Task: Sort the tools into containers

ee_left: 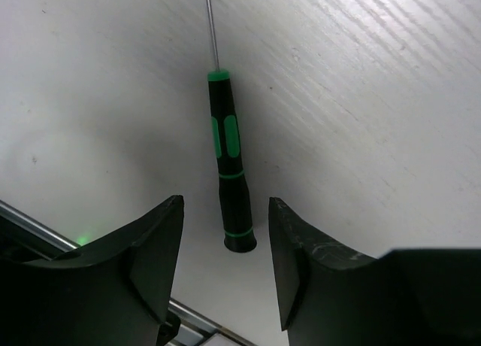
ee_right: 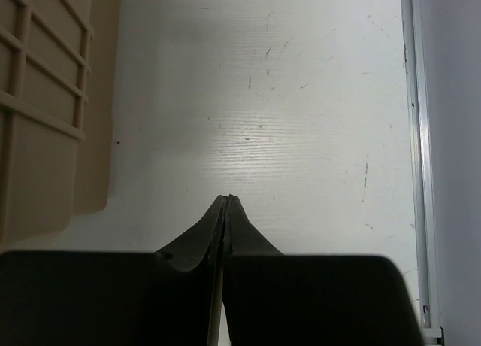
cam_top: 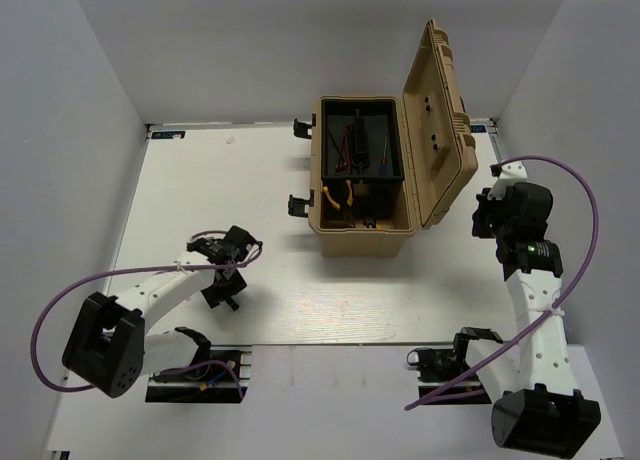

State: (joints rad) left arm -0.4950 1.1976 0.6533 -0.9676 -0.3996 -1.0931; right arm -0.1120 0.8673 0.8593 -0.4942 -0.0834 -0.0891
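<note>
A screwdriver (ee_left: 229, 165) with a black handle, green bands and a thin metal shaft lies on the white table. My left gripper (ee_left: 224, 204) is open, and the butt end of the handle lies between its fingers (ee_left: 150, 248) without touching them. In the top view the left gripper (cam_top: 226, 280) hides all but the butt end of this screwdriver. The tan toolbox (cam_top: 340, 242) stands open at the table's middle back, its ribbed lid (cam_top: 440, 130) raised to the right. Orange-handled pliers (cam_top: 345, 198) and several slim tools (cam_top: 365, 145) lie inside. My right gripper (ee_right: 228, 201) is shut and empty beside the lid (ee_right: 37, 98). I cannot make out the hex key.
Black latches (cam_top: 300, 204) stick out from the toolbox's left side. A metal rail (ee_left: 45, 226) runs along the table's front edge near my left gripper. The right gripper (cam_top: 488, 216) hangs close to the open lid, near the table's right edge (ee_right: 415, 135). White walls enclose the table.
</note>
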